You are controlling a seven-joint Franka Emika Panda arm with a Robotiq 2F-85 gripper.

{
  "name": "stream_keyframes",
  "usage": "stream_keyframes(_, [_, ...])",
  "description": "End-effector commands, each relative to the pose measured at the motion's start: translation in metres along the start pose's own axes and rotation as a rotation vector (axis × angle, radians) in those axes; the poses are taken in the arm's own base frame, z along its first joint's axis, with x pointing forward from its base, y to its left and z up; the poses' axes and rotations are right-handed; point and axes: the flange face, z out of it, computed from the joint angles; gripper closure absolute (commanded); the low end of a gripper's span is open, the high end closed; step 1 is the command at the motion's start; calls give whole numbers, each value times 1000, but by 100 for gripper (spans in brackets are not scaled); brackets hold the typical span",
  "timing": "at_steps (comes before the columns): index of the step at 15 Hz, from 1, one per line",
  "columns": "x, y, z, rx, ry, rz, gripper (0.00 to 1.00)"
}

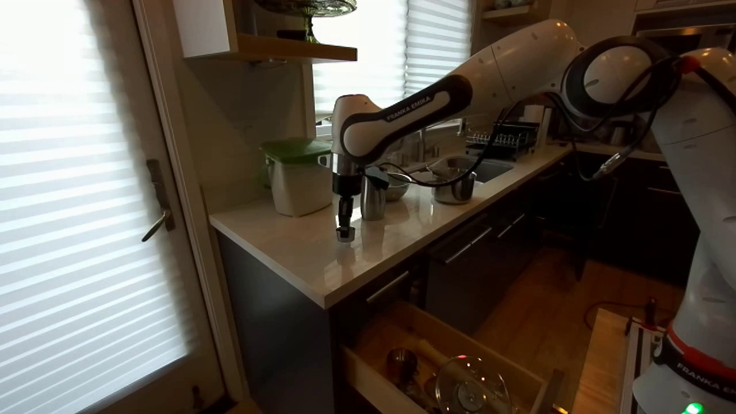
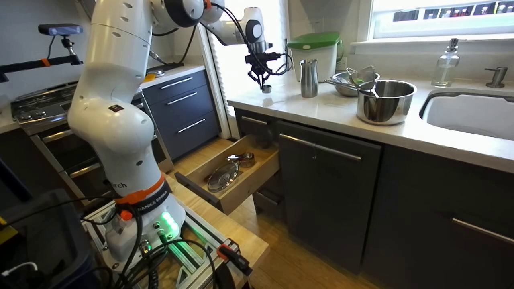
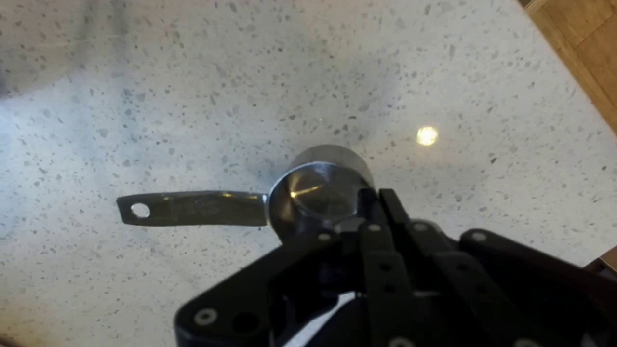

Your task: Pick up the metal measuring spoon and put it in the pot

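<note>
The metal measuring spoon [image 3: 193,208] is a small steel cup with a flat handle that has a hole at its end. In the wrist view its handle points left. My gripper [image 3: 377,196] is shut on the spoon's cup rim, with one finger inside the bowl and one outside. In both exterior views the spoon [image 1: 345,234] [image 2: 266,89] hangs from the gripper [image 1: 344,223] [image 2: 263,85], seemingly just above the counter over its reflection. The pot [image 2: 383,110] is a round steel pot near the sink; it also shows in an exterior view [image 1: 453,193].
A tall metal cup [image 2: 309,80] stands between gripper and pot. Behind are a green-lidded container [image 2: 317,60] and a metal bowl with strainer [image 2: 346,86]. A soap bottle [image 2: 445,66] stands by the sink. An open drawer [image 2: 257,176] holding a glass lid is below the counter [image 1: 287,247].
</note>
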Motion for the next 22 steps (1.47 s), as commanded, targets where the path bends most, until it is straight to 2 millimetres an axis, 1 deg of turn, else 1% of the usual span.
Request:
stream_keyframes(1, [2, -17, -40, 5, 107, 7, 99])
stream_keyframes(3, [7, -27, -72, -24, 207, 13, 99])
stream_keyframes(5, [8, -36, -109, -78, 326, 41, 99])
stream_keyframes(6, [5, -39, -129, -120, 386, 65, 99])
stream_keyframes(7, [-2, -41, -149, -160, 432, 93, 99])
stream_keyframes(9, [-24, -41, -185, -217, 529, 168, 99])
stream_keyframes(11, [-53, -36, -211, -263, 611, 256, 99])
stream_keyframes(12, [-74, -29, -224, -282, 643, 309, 99])
stream_keyframes(14, [-113, -16, -242, -317, 695, 413, 99])
stream_keyframes(15, [-134, -11, -246, -341, 715, 462, 99])
stream_keyframes(16, [-90, -7, -244, -315, 694, 380, 96])
stream_keyframes(17, [-109, -1, -250, -334, 706, 418, 96])
stream_keyframes(18, [-122, 0, -252, -341, 706, 439, 96])
stream_keyframes(19, [-129, -1, -252, -344, 705, 448, 96])
stream_keyframes(20, [-131, -4, -252, -342, 705, 450, 96])
stream_keyframes(21, [-131, -6, -251, -338, 705, 451, 99])
stream_keyframes(22, [-149, 15, -262, -393, 730, 516, 99])
